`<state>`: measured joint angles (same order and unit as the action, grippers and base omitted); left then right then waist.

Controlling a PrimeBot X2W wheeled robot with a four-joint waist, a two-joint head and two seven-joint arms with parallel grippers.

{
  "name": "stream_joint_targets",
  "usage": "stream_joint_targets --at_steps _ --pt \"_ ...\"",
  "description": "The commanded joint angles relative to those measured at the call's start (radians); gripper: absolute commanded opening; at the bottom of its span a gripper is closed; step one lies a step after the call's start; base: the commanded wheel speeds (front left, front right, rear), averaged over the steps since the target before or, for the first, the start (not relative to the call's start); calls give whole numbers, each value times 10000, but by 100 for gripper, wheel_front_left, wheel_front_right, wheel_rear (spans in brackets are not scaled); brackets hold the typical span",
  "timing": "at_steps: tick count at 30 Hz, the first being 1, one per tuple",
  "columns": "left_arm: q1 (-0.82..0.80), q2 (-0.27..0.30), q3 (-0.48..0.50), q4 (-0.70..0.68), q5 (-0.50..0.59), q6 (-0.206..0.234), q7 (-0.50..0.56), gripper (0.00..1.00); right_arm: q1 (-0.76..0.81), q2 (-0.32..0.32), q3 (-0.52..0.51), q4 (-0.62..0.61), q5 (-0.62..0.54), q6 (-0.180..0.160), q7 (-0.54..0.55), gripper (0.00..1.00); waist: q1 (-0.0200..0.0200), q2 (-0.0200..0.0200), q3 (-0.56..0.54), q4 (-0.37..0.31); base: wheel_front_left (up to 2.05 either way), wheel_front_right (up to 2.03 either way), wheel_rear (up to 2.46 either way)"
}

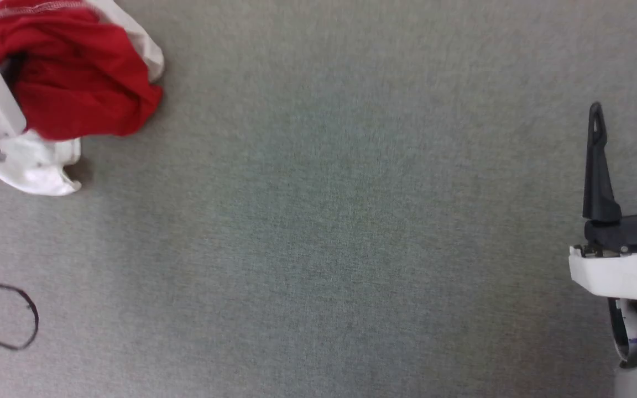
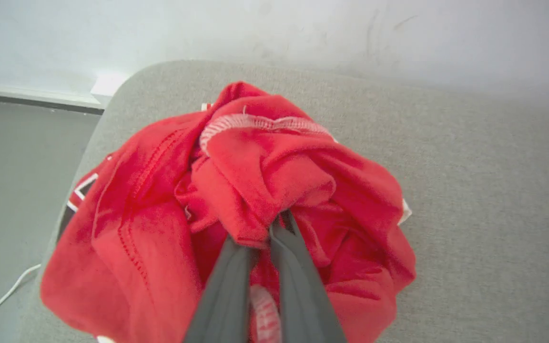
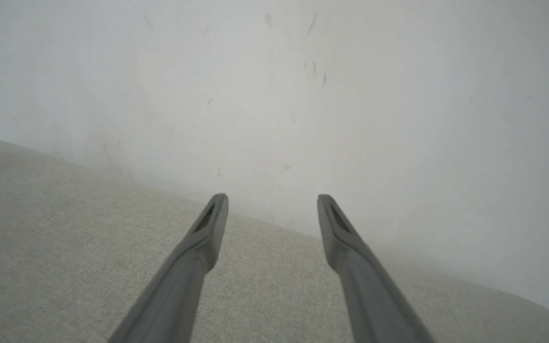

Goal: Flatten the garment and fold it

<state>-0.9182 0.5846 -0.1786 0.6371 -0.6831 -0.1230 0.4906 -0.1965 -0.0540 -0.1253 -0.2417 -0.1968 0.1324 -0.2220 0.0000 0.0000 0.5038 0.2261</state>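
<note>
The garment [image 1: 83,83] lies bunched at the upper left of the head view, on the grey fabric-covered desk [image 1: 324,221]. The left gripper [image 2: 277,223] has its jaws pressed together, pinching a red fold near the middle of the heap. The right gripper [image 3: 272,205] hovers at the right edge of the head view, above the desk, jaws spread.

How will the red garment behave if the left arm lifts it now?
Probably floppy: the garment lies in a crumpled heap of soft folds, so it should hang and unfurl. Likely light, as the cloth looks thin. It might slip, since the fingers of the left gripper pinch just one small fold.
</note>
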Motion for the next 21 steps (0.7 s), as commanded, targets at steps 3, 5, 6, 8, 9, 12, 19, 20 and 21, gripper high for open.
stream_joint_targets --at_steps 3,5,6,8,9,12,19,20,21 --pt "-378 156 -182 -748 -53 -69 -154 0 205 31 -88 355 398 -17 -190 100 0 0 -1561 -143 0 0 0" --pt "-550 299 -471 -1290 176 -71 -233 0 313 33 -130 560 686 -17 -260 100 0 0 -1989 -183 0 0 0" --pt "-635 337 -604 -1541 225 -72 -253 0 372 34 -154 657 818 -17 -288 100 0 0 -2192 -204 0 0 0" --pt "-840 346 -808 -2006 326 -73 -339 0 505 34 -208 857 1073 -17 -335 100 0 0 -2625 -261 0 0 0" --pt "-938 349 -948 -2228 390 -74 -347 0 574 35 -231 948 1195 -17 -352 100 0 0 -2837 -296 0 0 0" --pt "-1294 273 -1260 -2812 448 -74 -321 0 810 35 -305 1144 1532 -17 -383 100 0 0 -3345 -421 0 0 0" --pt "-1985 -692 -2033 -4127 15 -75 12 0 1329 36 -538 1133 2098 -17 -395 100 0 0 -4207 -909 0 0 0" --pt "-1983 -849 -2178 -4284 -48 -75 68 0 1382 36 -558 1129 2143 -17 -396 100 0 0 -4273 -987 0 0 0" --pt "-1955 -1006 -2331 -4450 -119 -76 119 0 1432 36 -578 1119 2181 -17 -396 100 0 0 -4328 -1067 0 0 0"
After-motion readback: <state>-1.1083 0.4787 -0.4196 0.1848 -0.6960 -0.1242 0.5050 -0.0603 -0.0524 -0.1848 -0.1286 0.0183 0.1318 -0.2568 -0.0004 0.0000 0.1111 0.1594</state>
